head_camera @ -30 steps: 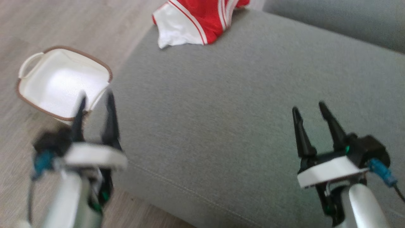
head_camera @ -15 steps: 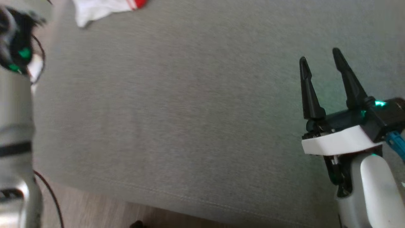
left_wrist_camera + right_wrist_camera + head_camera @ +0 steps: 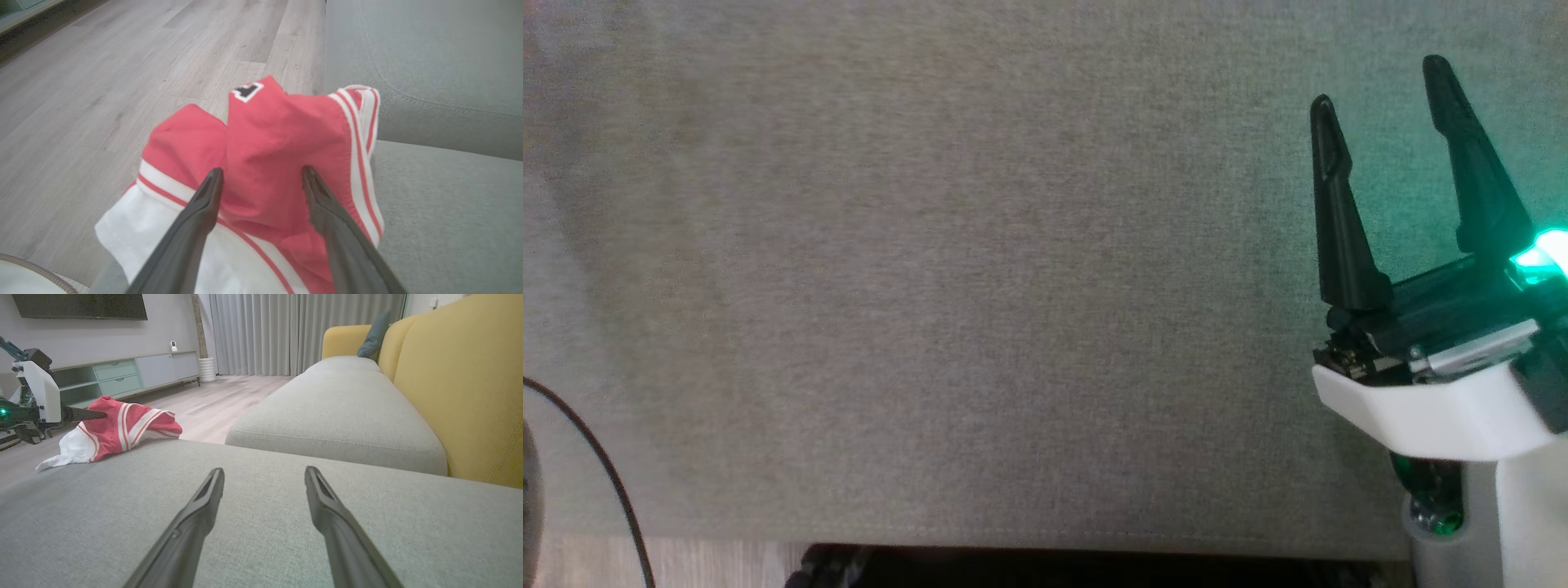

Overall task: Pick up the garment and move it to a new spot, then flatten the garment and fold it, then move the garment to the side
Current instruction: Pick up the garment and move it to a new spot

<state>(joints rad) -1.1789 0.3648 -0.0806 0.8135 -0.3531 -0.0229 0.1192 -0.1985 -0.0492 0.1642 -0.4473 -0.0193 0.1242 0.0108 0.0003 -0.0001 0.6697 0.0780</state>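
At the edge of the grey sofa cushion, the crumpled red-and-white garment is straddled by the left gripper — jaws apart (right gripper spread too).

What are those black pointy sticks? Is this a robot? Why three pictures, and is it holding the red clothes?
Yes, it is a robot with two arms. The black sticks are its fingers, two per arm, together called a gripper. One picture comes from a camera on its head, looking down at the grey sofa cushion, with the right gripper at the side. The other two come from cameras on its wrists, looking along the fingers. The left gripper is open, fingers either side of a hump in the red and white garment, which lies at the cushion's edge. Nothing is pinched yet. The right gripper is open too, above bare cushion, holding nothing.
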